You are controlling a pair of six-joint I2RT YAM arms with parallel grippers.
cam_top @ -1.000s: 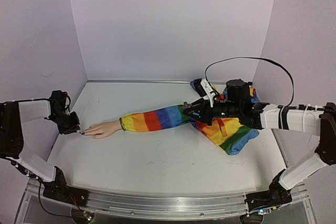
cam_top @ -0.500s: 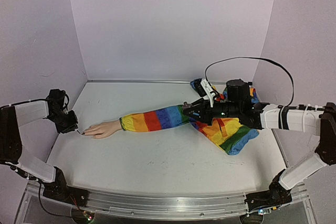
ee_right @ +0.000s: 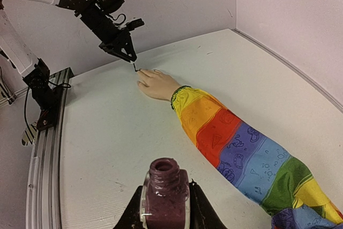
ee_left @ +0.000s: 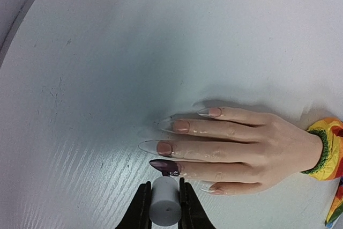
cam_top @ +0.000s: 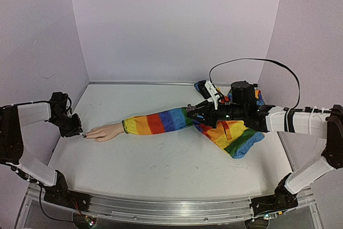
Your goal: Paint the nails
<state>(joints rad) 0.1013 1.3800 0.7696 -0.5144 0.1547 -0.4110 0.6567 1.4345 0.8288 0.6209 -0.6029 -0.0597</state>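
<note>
The nails (ee_left: 166,147) tip the mannequin hand (ee_left: 241,148), flat on the tabletop (ee_left: 134,52), fingers running 3 to 9 o'clock. They sit at 9 o'clock, just beside the left end effector (ee_left: 164,191), pinched on a white brush cap (ee_left: 164,207); the right end effector (ee_right: 164,207), well apart, pinches the polish bottle (ee_right: 163,183).

My top camera looks down from behind the near edge over the whole desk (cam_top: 161,170). The left wrist camera sits close above the hand (ee_left: 241,143); the right wrist one faces it from far across the desk.
</note>
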